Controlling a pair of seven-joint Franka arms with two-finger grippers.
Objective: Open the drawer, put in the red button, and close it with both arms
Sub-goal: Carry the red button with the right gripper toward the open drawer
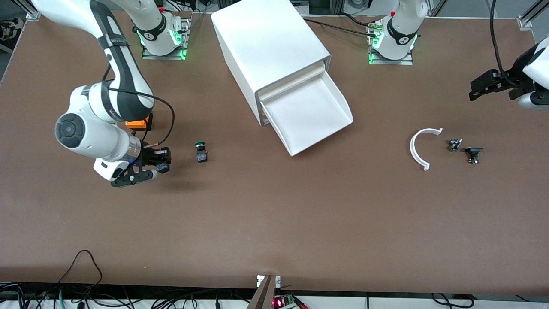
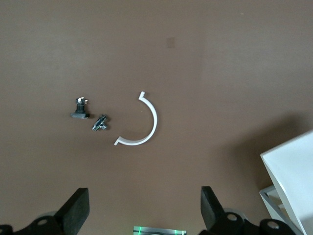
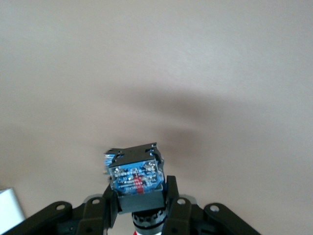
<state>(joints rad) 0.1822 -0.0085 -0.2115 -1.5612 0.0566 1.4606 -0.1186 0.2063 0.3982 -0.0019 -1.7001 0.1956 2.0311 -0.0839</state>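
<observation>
My right gripper (image 1: pixel 155 165) is shut on the red button (image 1: pixel 163 167), over the table at the right arm's end. In the right wrist view the button's dark body with its blue terminal face (image 3: pixel 135 179) sticks out between the fingers of the right gripper (image 3: pixel 140 201); only a sliver of red cap shows. The drawer (image 1: pixel 332 101) stands pulled out of the white cabinet (image 1: pixel 270 43) and holds nothing. My left gripper (image 1: pixel 477 91) waits open in the air at the left arm's end, with nothing between its fingers (image 2: pixel 76 209).
A green-capped button (image 1: pixel 200 152) lies on the table beside the right gripper. An orange block (image 1: pixel 137 124) sits under the right arm. A white arc-shaped piece (image 1: pixel 417 150) (image 2: pixel 148 122) and two small dark parts (image 1: pixel 454 145) (image 1: pixel 473 153) lie near the left arm's end.
</observation>
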